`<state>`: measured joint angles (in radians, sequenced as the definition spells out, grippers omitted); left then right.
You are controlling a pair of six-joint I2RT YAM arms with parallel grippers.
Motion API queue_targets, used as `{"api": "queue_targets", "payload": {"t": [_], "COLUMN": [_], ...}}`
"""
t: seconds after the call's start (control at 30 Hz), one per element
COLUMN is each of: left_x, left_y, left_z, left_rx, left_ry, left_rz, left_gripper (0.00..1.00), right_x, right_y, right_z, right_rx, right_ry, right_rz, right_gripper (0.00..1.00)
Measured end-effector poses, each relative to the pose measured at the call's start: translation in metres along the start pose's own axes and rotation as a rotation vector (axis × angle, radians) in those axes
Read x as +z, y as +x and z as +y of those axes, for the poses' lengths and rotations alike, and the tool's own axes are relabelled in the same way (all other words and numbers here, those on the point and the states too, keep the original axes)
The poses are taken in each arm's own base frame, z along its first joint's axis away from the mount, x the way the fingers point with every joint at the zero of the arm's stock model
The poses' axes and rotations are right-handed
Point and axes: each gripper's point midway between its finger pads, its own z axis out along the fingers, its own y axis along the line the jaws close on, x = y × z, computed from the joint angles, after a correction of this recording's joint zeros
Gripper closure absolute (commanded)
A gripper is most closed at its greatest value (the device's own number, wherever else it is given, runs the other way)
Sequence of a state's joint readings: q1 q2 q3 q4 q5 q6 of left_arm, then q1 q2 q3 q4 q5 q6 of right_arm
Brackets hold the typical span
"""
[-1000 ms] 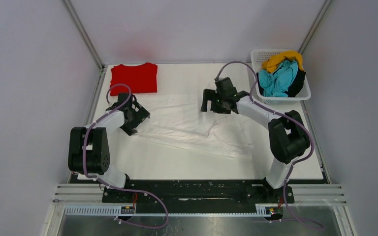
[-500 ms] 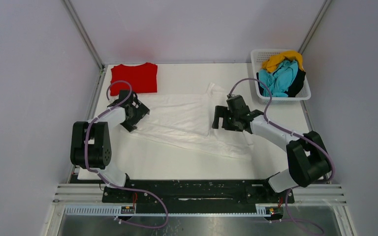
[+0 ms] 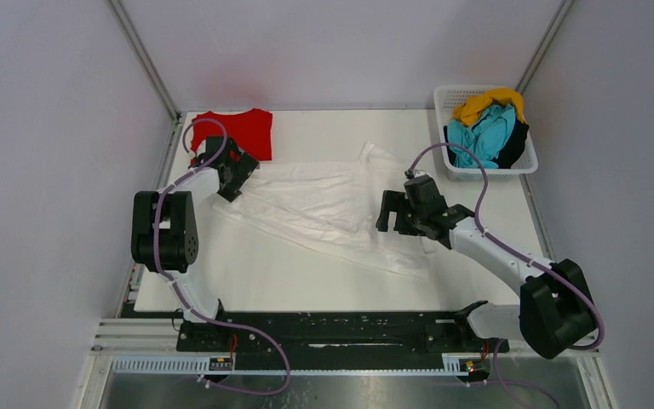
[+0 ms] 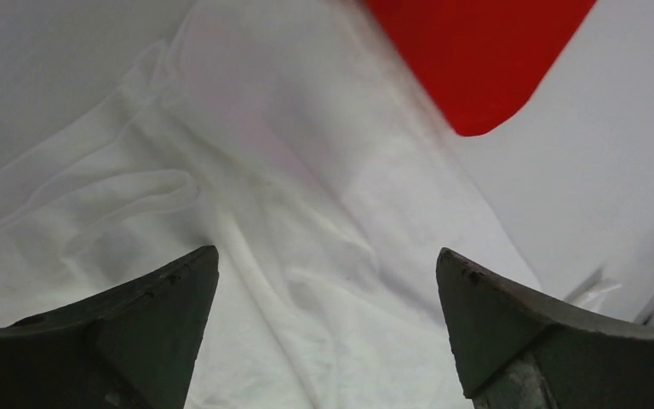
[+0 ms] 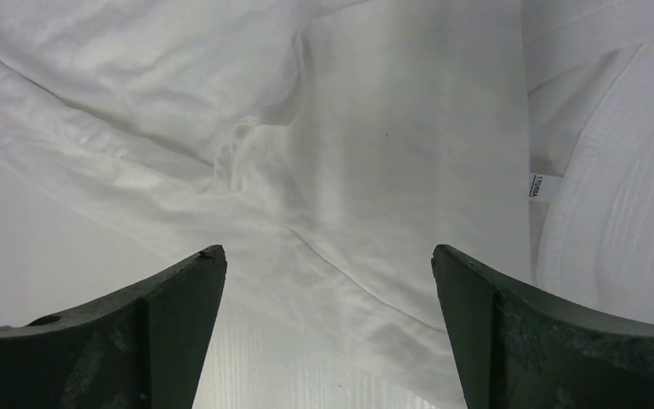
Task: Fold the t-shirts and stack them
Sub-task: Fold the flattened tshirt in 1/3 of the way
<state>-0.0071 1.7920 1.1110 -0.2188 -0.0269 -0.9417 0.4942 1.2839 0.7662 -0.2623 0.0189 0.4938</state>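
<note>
Both wide open, empty: left tool (image 4: 328, 256) now nearer the red t-shirt (image 3: 251, 129), right tool (image 5: 328, 251) farther; white t-shirt (image 3: 324, 200) tag (image 5: 536, 186) illegible.

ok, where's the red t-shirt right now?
Top view: the red t-shirt lies folded at the far left corner of the table, just beyond the left pincer and next to the left end of the white t-shirt.

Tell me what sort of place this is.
Likely a robotics lab test cell: left arm and right arm bolted to a rail, a white table boxed by blank panels, a basket of t-shirts.
</note>
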Motion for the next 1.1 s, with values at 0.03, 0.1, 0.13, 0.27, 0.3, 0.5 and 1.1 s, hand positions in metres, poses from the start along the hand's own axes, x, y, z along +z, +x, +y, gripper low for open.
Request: {"api": "queue_targets", "payload": {"t": [0.03,0.1,0.13,0.27,0.3,0.5,1.1], "left_x": [-0.001,-0.005,-0.007,-0.018,-0.022,-0.041,0.003], "left_y": [-0.004,-0.012,-0.017,-0.02,-0.018,-0.003,0.005], "left_z": [-0.006,-0.017,-0.022,-0.019,-0.014,0.036,0.008], "left_rx": [0.0,0.002,0.004,0.018,0.021,0.0,-0.041], "left_ry": [0.012,0.03,0.041,0.039,0.031,-0.026,0.052], "left_rz": [-0.008,-0.021,-0.031,-0.054,-0.056,-0.048,0.043], "left_gripper": [0.01,0.01,0.01,0.01,0.01,0.01,0.01], "right_x": [0.0,0.001,0.001,0.002,0.002,0.004,0.009], "right_y": [0.0,0.002,0.004,0.011,0.013,0.017,0.023], "right_z": [0.0,-0.003,-0.004,-0.007,-0.008,-0.009,-0.013], "right_rx": [0.0,0.0,-0.001,-0.001,-0.001,-0.004,-0.019], "right_ry": [0.001,0.008,0.011,0.02,0.019,0.023,0.034], "right_rz": [0.0,0.002,0.006,0.026,0.032,0.049,0.076], "right_gripper": [0.0,0.01,0.01,0.01,0.01,0.01,0.0]}}
